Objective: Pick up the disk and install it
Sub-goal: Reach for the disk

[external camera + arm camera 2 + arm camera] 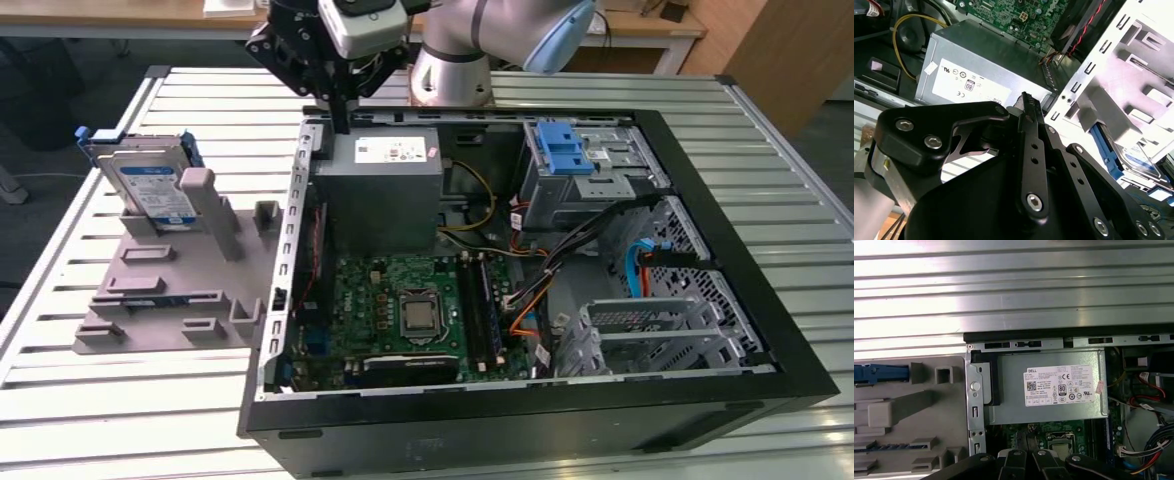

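Disk (pixel 144 187) stands on edge in a grey rack (pixel 167 290) just outside the computer case (pixel 534 425), its blue bracket uppermost, presumably for easy grasping. The gripper (pixel 342 122), closed and empty, hovers above the case wall nearest the rack.

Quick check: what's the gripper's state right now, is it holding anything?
Gripper: closed, holding nothing; the disk stands apart in the grey rack.

The exterior view looks obliquely down across the open case at the boxy grey metal power supply with white sticker (pixel 380 190). Both wrist views share it from nearer: first straight down, second obliquely.
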Tool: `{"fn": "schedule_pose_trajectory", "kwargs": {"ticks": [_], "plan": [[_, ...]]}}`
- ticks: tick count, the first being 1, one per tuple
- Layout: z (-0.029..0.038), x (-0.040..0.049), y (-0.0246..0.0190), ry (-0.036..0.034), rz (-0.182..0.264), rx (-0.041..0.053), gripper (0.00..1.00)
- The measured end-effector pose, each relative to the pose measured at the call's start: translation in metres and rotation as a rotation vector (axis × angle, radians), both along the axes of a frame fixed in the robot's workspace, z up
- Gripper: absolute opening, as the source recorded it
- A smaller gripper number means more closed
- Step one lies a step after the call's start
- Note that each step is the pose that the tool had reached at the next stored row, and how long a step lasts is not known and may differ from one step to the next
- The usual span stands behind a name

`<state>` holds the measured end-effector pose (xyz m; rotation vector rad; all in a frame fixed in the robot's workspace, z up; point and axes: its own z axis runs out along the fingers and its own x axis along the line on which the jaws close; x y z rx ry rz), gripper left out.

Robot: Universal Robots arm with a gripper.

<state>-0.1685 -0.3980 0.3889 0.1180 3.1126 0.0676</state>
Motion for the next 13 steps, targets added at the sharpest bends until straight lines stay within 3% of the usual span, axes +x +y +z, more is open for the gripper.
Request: {"fn": "schedule_pose_trajectory", "kwargs": {"ticks": [13], "plan": [[-0.0007,-0.0025,0.0003,-0.0001,0.000,0.0002,0.11]]}}
